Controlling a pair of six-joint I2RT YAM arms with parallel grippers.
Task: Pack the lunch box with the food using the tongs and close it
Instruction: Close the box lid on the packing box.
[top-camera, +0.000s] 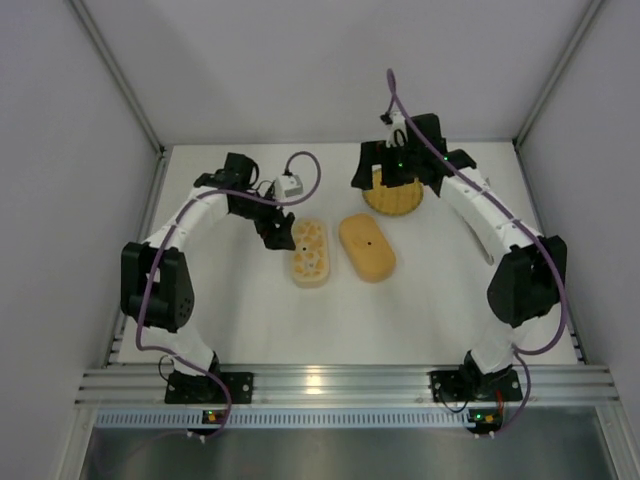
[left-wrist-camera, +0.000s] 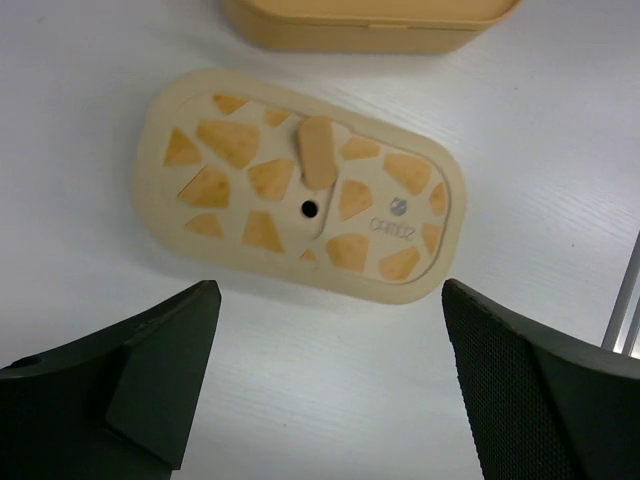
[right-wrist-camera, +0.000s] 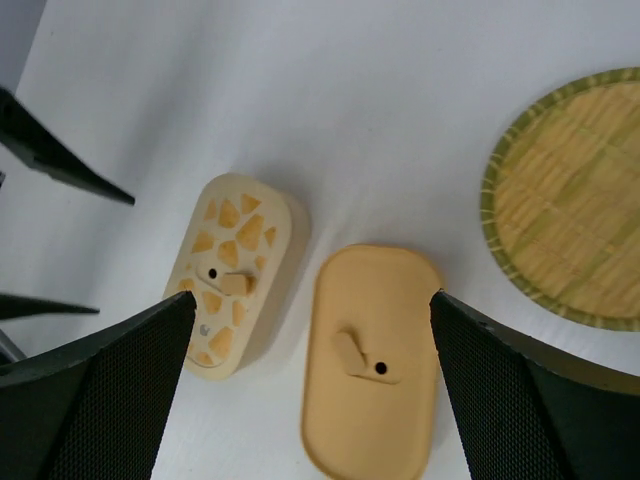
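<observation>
Mesh-textured left claw (left-wrist-camera: 330, 300) gapes empty beside oval mosaic box (left-wrist-camera: 300, 200); right claw (right-wrist-camera: 312, 300) likewise released.

Patterned box (top-camera: 310, 253) beside plain box (top-camera: 367, 246); plate (top-camera: 393, 203) behind.

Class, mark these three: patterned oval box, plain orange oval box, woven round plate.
patterned oval box (left-wrist-camera: 297, 200): left wrist view, top middle beside the small hole.
plain orange oval box (right-wrist-camera: 372, 335): right wrist view, flat top above the hole.
woven round plate (right-wrist-camera: 565, 200): right wrist view, bare woven surface.
</observation>
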